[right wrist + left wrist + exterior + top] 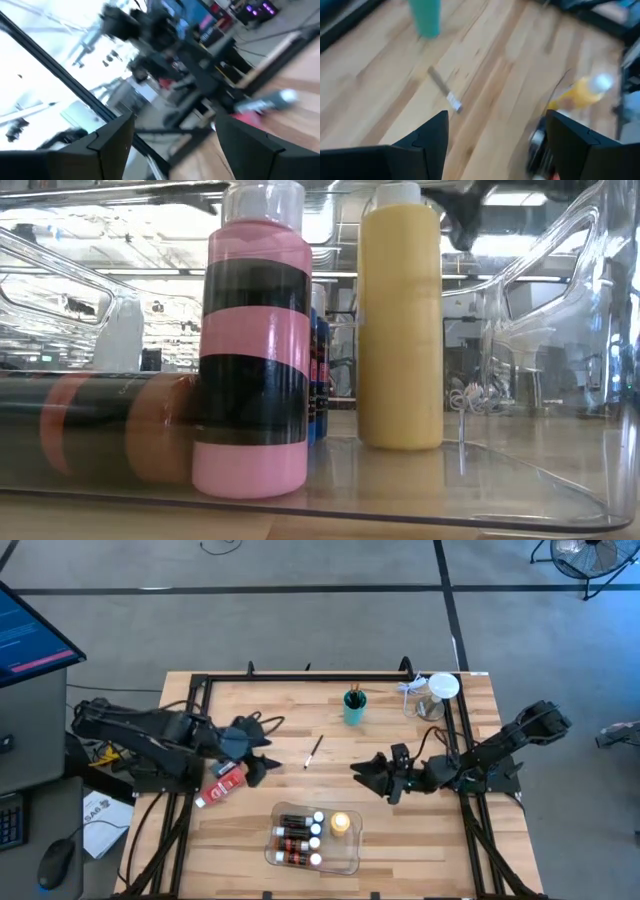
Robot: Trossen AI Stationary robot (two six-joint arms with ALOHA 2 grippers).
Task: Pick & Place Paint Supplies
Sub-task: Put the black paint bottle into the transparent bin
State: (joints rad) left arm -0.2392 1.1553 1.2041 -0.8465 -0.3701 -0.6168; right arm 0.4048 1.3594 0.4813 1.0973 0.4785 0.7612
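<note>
Hovering with fingers spread, left tool [262, 755] faces paint brush; right tool [365, 773] gapes empty.

Both arms are dark, nearly black, built of chunky angular links with loose black cables looping beside their joints. The left claw [262, 752] and right claw [366, 772] each end in two broad, flat, matte-black fingers [427, 140] with bevelled tips.

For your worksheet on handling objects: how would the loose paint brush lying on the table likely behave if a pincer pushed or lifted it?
The paint brush looks thin and straight, so probably light and stiff. Lying flat on the bare table, it may roll or skid when nudged. Its slim handle gives an open pincer little to close on.
</note>
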